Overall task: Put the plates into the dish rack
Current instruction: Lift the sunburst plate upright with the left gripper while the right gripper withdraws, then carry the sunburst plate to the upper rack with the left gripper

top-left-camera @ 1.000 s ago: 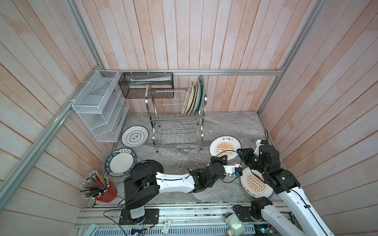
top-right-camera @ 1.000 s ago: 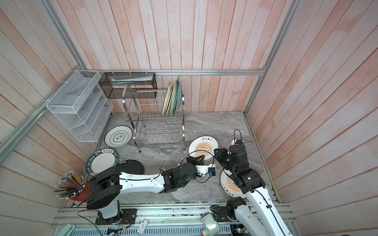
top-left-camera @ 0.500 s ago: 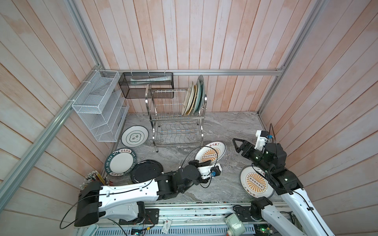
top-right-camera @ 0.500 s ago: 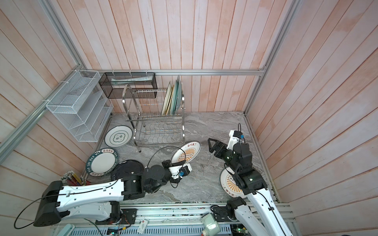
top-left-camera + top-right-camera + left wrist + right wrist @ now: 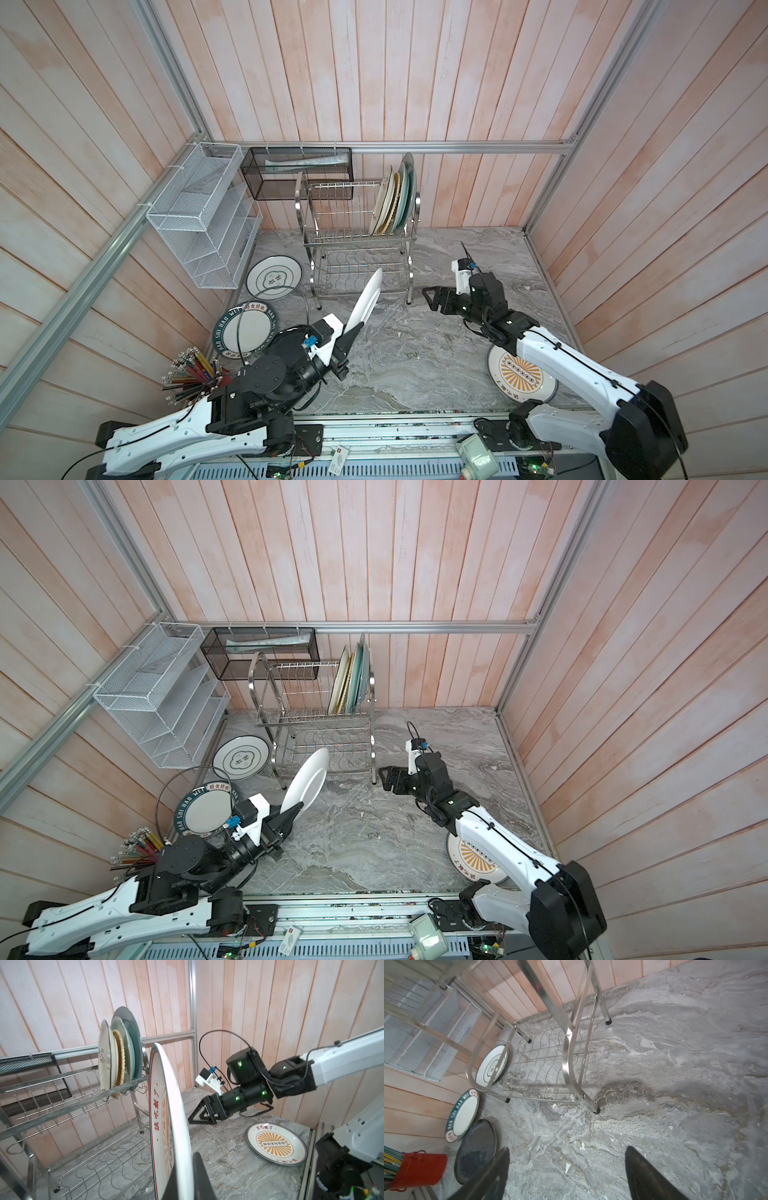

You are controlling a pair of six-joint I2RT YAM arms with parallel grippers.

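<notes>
Between the left fingers (image 5: pixel 350 337), pinched at its lower rim, an orange-sunburst plate (image 5: pixel 365 303) stands on edge just in front of the dish rack (image 5: pixel 357 245).

Its top leans toward the rack's lower tier, clear of the table (image 5: pixel 415 353). Facing its plain white underside, the right fingers (image 5: pixel 434 297) are spread wide around nothing, near the rack's front leg. Beyond both, four plates (image 5: pixel 395 199) stand upright at one end of the upper tier. Behind the right fingers a second sunburst plate (image 5: pixel 519 374) lies flat; beside the left fingers lie the green-ringed plate (image 5: pixel 274 277), lettered plate (image 5: pixel 245 330) and black plate (image 5: pixel 475 1151).
</notes>
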